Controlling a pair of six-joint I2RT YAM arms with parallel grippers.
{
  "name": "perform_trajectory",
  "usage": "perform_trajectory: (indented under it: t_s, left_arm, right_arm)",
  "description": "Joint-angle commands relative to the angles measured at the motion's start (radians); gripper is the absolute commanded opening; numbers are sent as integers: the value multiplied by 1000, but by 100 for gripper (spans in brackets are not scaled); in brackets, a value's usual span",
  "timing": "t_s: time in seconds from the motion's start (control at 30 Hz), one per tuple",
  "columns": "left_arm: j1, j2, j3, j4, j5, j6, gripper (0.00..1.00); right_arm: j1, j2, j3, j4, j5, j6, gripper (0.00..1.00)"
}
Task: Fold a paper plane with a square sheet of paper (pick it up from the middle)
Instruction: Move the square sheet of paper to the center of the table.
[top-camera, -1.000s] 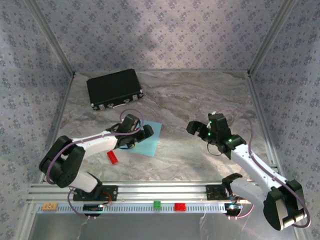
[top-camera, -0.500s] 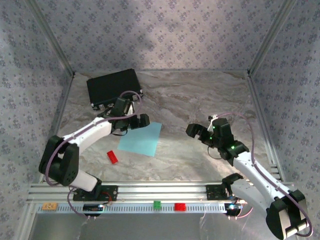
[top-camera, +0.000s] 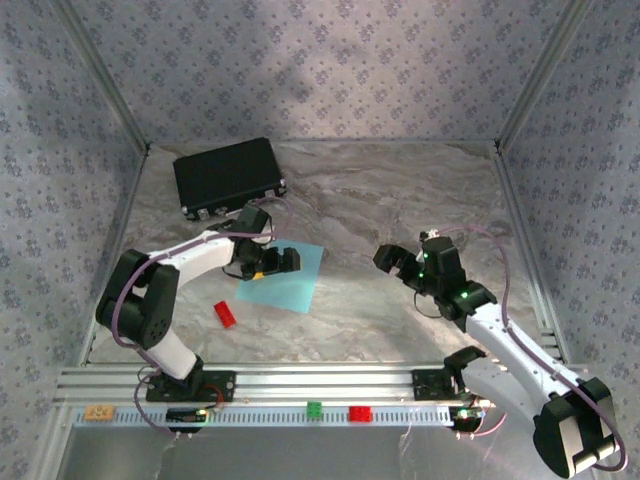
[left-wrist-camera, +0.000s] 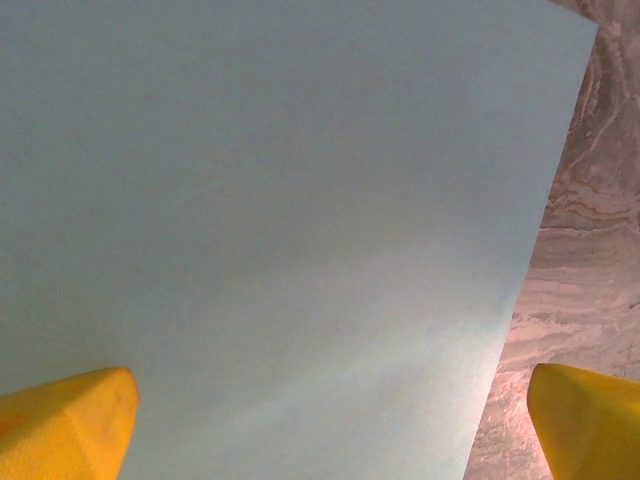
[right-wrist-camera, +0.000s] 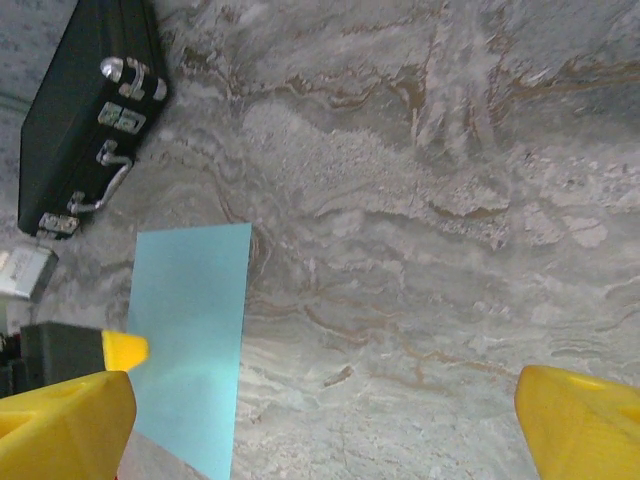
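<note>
the marble table (top-camera: 380, 200) held the black case (top-camera: 228, 175) at its far left, well apart from the work. the square sheet of paper (top-camera: 300, 282) lay flat and unfolded near the centre, so no crease had been started. my left gripper (left-wrist-camera: 325, 430) hung close over it with its fingers spread wide, one above the paper and one past its edge, probably readying a pinch. my right gripper (right-wrist-camera: 320, 430) was spread too, waiting off to the side. the small red brick (top-camera: 225, 314) sat near the sheet.

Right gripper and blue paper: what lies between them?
Nothing; the marbled table between the right gripper and the square sheet of paper is bare, as the top external view shows.
</note>
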Motion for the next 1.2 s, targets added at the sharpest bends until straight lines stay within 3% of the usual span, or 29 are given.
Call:
perform_trajectory:
  t_s: [0.0, 0.3, 0.57, 0.87, 1.07, 1.17]
  left_arm:
    - [-45, -13, -47, 51, -3, -106, 99]
    - [-199, -5, -52, 141, -151, -416, 99]
    - [-323, -24, -21, 170, -263, -595, 100]
    - [-325, -83, 105, -87, -463, -308, 100]
    - [-235, -4, 159, -173, -297, -175, 98]
    - [-232, 58, 208, -234, -295, -158, 96]
  right_arm:
    - [4, -16, -2, -33, 57, 27, 99]
    - [-17, -24, 30, -126, 39, -2, 99]
    - [-79, -105, -69, -29, 0, 69, 99]
    - [-90, -115, -42, -19, -104, -7, 99]
    - [-61, -5, 31, -73, -111, -30, 99]
    - [-30, 65, 91, -135, -71, -47, 99]
